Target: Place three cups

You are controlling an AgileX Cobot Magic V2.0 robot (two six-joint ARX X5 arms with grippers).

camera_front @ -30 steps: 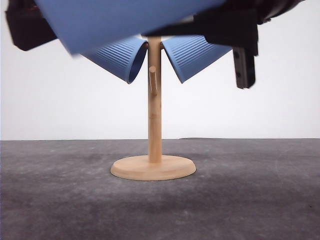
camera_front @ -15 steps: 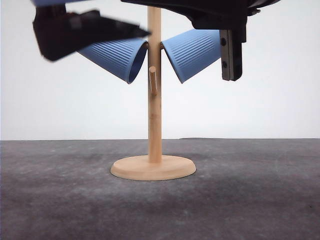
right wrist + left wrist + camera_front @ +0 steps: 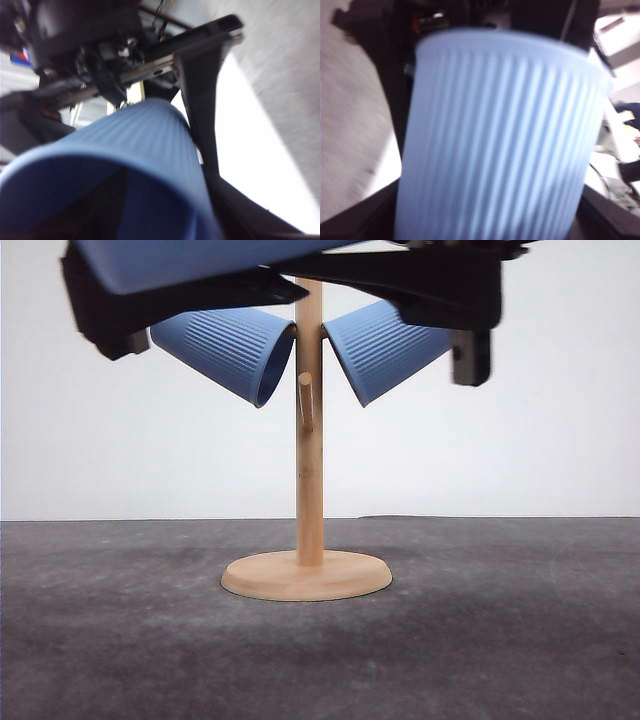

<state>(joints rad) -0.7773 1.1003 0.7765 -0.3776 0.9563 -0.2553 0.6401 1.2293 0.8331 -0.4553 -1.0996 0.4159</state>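
Third cup at top left of front view, high above the table, pinched in the left gripper. Left hung cup and right hung cup tilt mouth-down on the wooden stand. Right gripper alongside; can't tell its jaw state.

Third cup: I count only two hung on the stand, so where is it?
In the front view the third cup is at the top left, held up by a gripper, just above the cup hanging left of the wooden stand.
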